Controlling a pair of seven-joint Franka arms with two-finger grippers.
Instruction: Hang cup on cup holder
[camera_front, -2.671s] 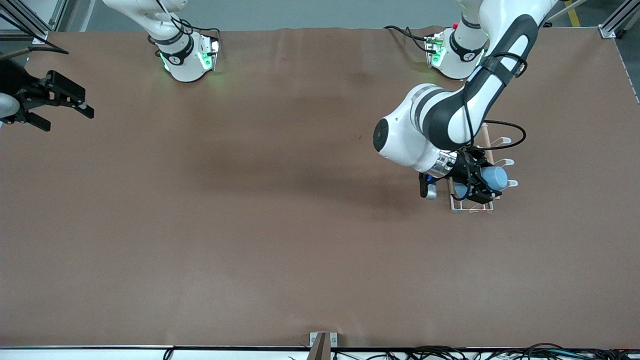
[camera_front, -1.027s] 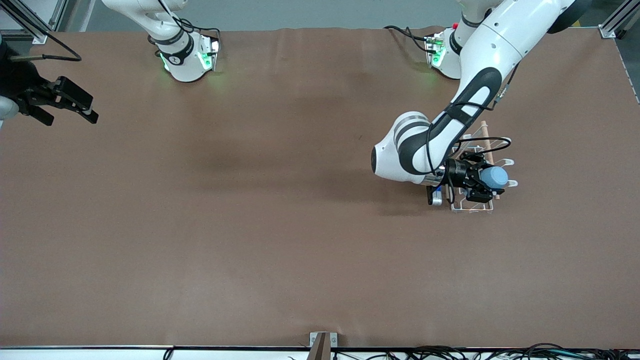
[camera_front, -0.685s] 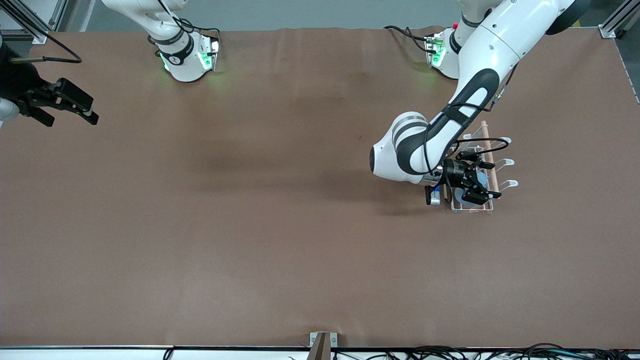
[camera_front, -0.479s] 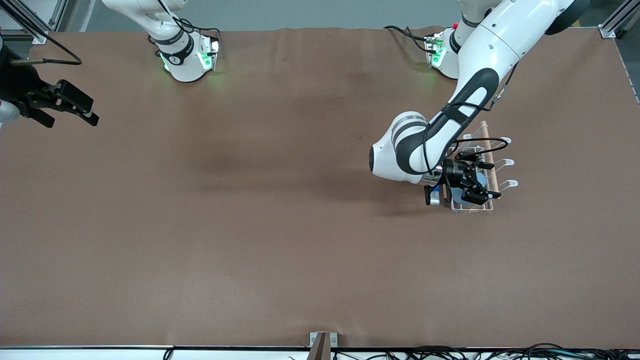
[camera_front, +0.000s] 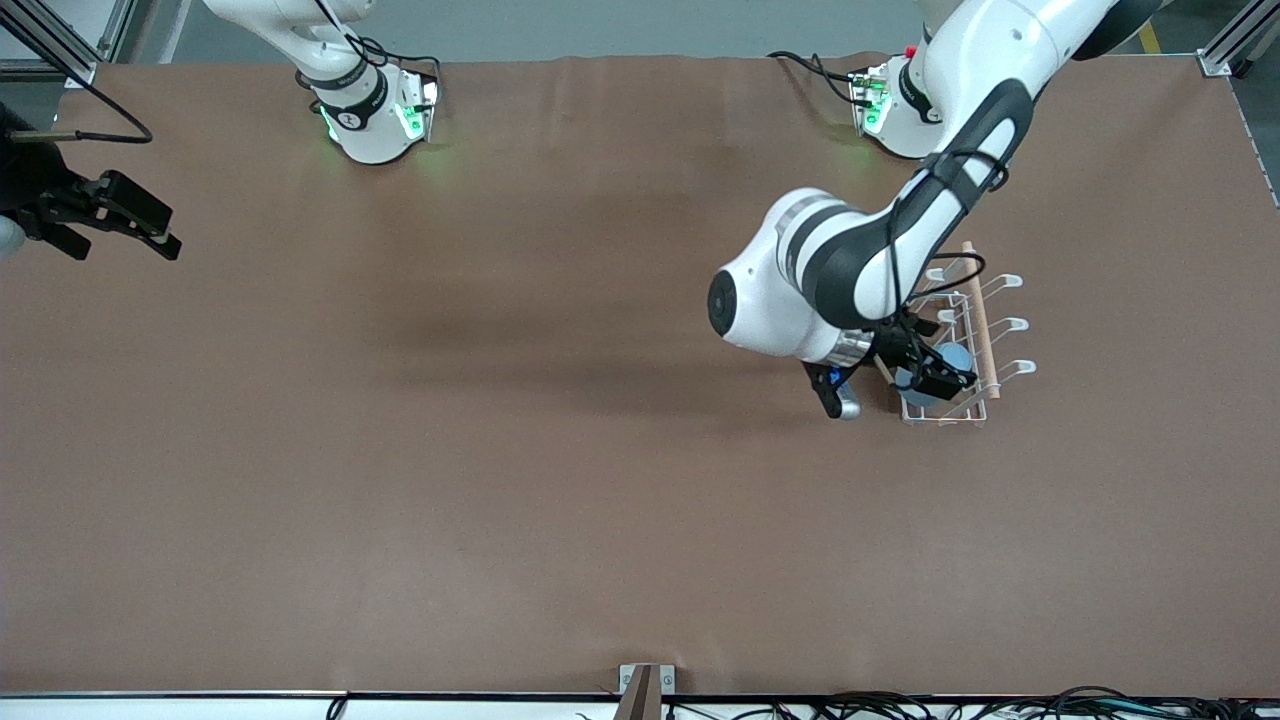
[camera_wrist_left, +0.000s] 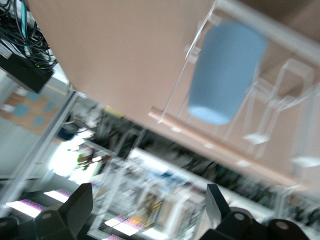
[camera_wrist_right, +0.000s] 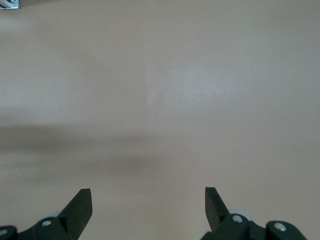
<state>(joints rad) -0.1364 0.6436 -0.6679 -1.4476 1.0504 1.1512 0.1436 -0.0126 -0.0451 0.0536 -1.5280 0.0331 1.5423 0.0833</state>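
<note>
The light-blue cup (camera_front: 955, 356) sits upside down on a prong of the white wire cup holder (camera_front: 1008, 325), beside its wooden dowel (camera_front: 978, 300). My left gripper (camera_front: 936, 379) is open and empty, right beside the cup on the side toward the right arm's end of the table. In the left wrist view the cup (camera_wrist_left: 225, 75) hangs on the rack's wires (camera_wrist_left: 280, 85), clear of the open left gripper (camera_wrist_left: 150, 205). My right gripper (camera_front: 100, 215) is open and empty, waiting at the right arm's end of the table, and its wrist view shows the same gripper (camera_wrist_right: 148, 205) over bare table.
The brown table cover (camera_front: 500, 450) is bare apart from the rack. The two arm bases (camera_front: 375, 115) stand along the edge farthest from the front camera. Cables run along the table edge nearest to the front camera (camera_front: 900, 705).
My left gripper lowered the cup onto the rack's prong, let go and drew back from it. The right gripper shifted slightly at the table's end.
</note>
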